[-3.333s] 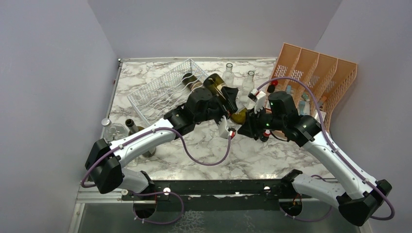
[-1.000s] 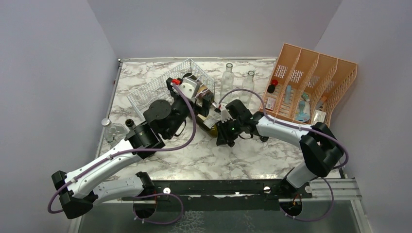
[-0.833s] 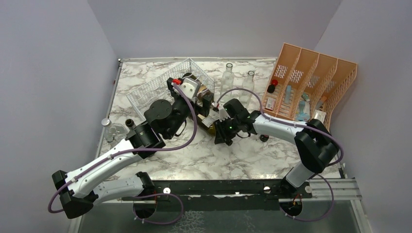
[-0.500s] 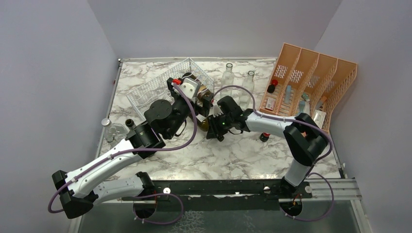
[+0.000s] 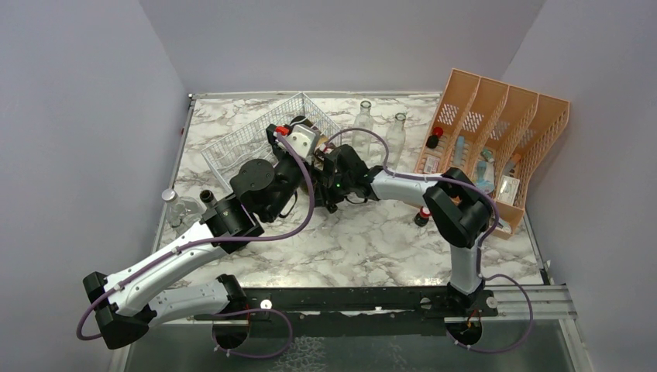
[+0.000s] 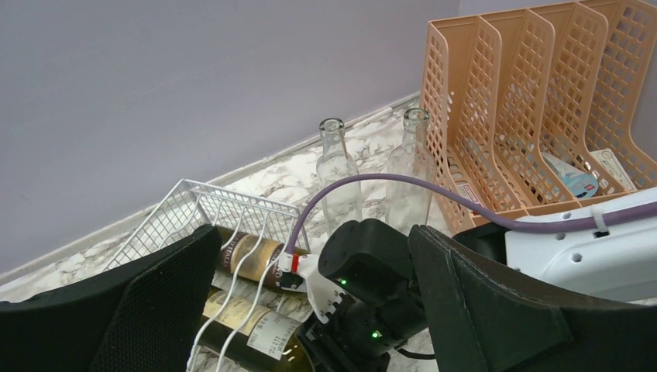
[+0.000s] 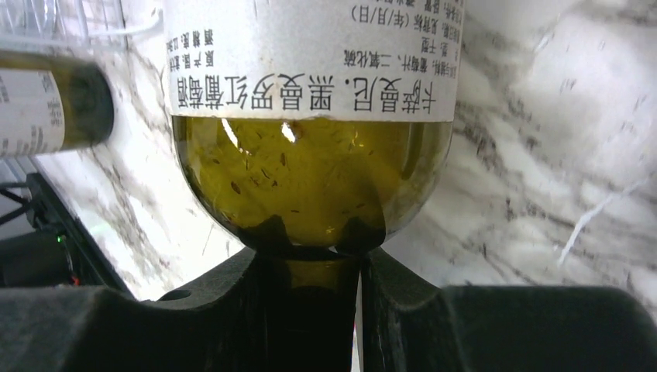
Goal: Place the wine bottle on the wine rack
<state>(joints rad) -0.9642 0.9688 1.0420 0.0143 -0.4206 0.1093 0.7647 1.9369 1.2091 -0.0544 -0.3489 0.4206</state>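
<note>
Firstly, bottle point(image 7: 310, 155): green glass, labelled; likely heavy, rigid, slick, breakable. Your right pincer point(image 7: 310, 267) gripped its neck, probably your surest purchase; the body lay at the rack's point(image 6: 221, 208) near end. Your left pincer point(image 6: 314, 240) stood wide, empty.

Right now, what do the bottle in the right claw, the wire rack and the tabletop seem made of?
The wine bottle: glossy olive-green glass, see-through with highlights; matte paper label. The wine rack: thin metal wire, probably white-coated. The tabletop: grey-veined marble look; stone or laminate, cannot tell.
</note>
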